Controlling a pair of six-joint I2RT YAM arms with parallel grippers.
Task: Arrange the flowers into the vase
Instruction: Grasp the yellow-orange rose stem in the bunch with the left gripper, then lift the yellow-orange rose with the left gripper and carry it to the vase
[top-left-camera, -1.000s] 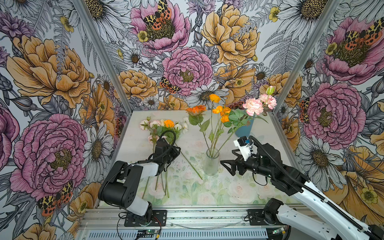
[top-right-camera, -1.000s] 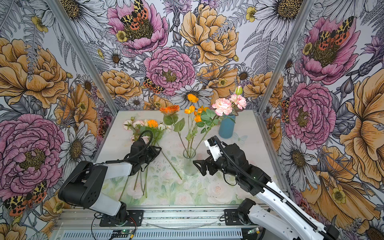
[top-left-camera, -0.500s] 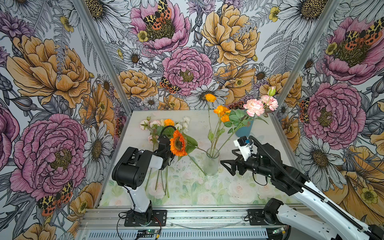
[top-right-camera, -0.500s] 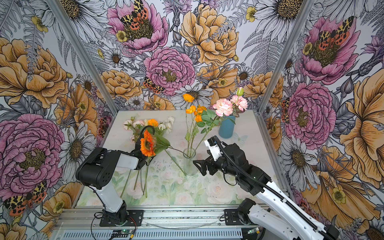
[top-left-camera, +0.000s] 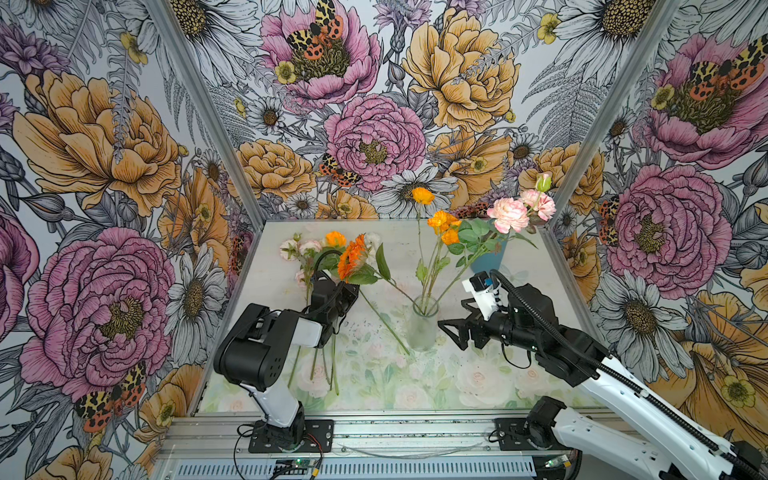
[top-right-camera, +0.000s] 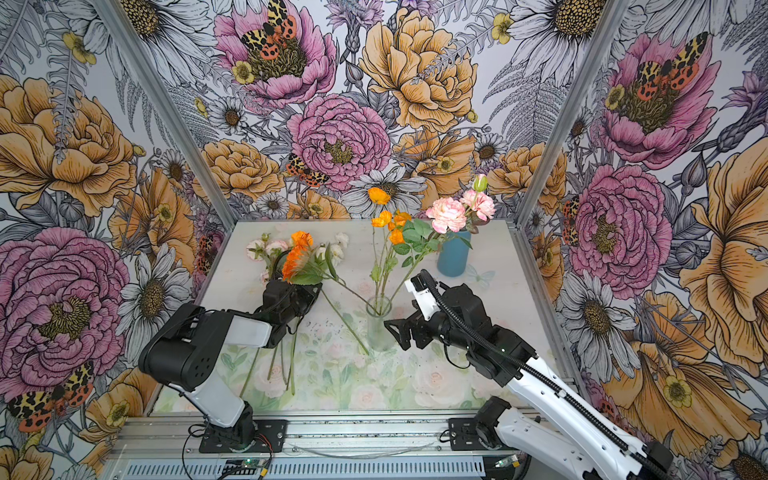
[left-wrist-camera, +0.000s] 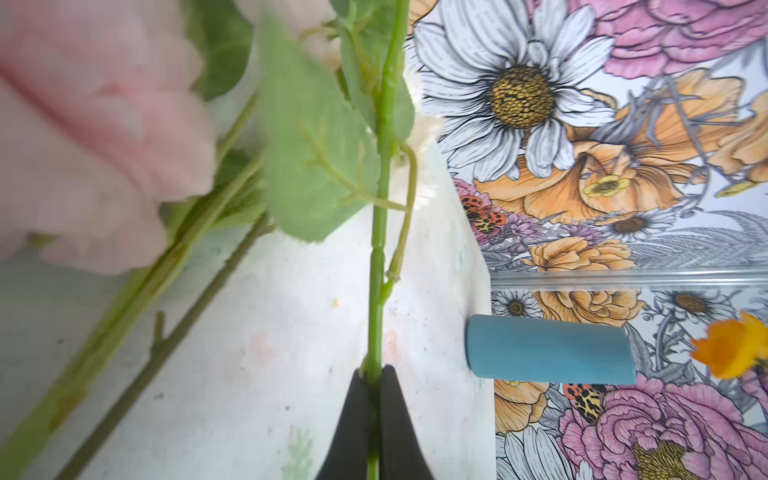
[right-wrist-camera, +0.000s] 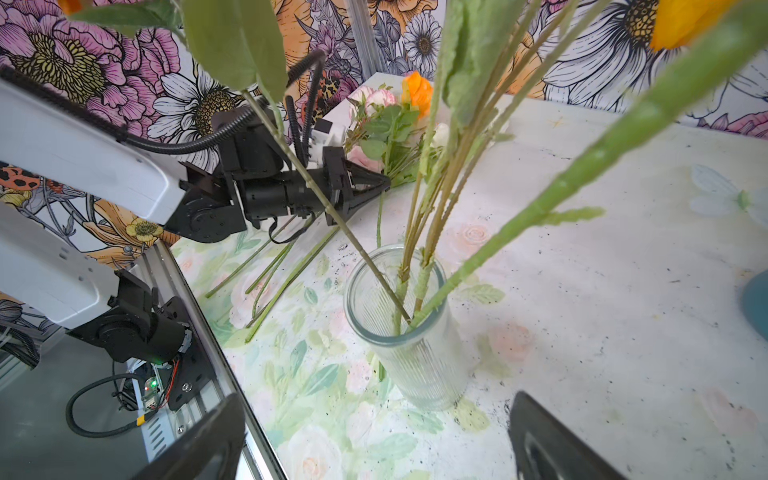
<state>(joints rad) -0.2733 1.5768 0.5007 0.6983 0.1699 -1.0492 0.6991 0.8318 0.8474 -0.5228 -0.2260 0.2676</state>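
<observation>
Left tool closed on 1 green stem, below the leaves. Judged light, springy, slippery; orange bloom fragile. Right tool open, just right of vase.

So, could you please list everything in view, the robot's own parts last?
glass vase: one, clear, middle of the table
orange flowers: several stems, orange, standing in the glass vase
leaning orange flower: one, orange, tipped left from the glass vase
blue vase: one, blue, back right
pink blooms: two, pink, above the blue vase; holder unclear
loose flowers: one bunch, pale pink, white and orange, lying left on the table
wallpaper: drawn flowers, three walls
left end effector: one, black, shut on a green stem
right end effector: one, black, open, beside the glass vase
</observation>
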